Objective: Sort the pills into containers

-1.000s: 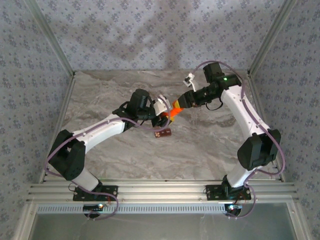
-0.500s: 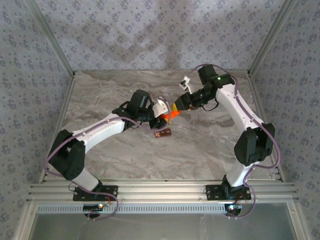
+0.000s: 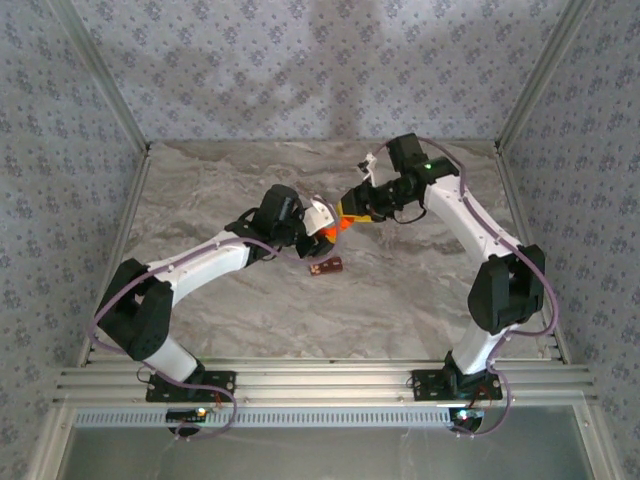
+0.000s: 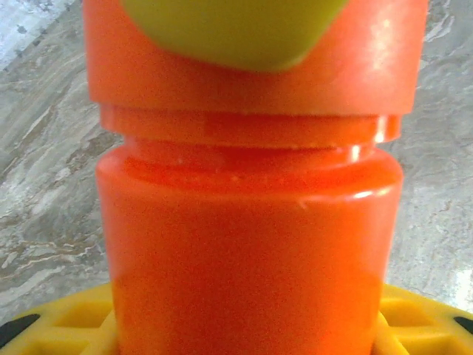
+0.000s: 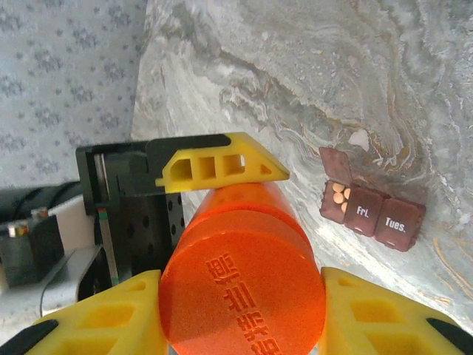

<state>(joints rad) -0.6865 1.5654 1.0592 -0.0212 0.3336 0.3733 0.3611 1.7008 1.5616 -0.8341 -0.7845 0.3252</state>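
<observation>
Marble table (image 3: pixel 420 290) bears containers (image 5: pixel 372 211); 1 open cell holds pills (image 5: pixel 340 195).

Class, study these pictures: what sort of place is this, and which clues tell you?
Probably a robot test cell: left arm and right arm bolted to an aluminium rail, a marble-patterned table boxed in by patterned panels, a pill organizer laid out.

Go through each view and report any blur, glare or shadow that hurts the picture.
Left wrist: the orange bottle is so close it looks soft, with white glare streaks on its shoulder and cap. Right wrist: sharp, the cap's raised lettering and the pill organizer labels readable. Top external: even light, a soft shadow on the back wall, the organizer too small for detail.
</observation>
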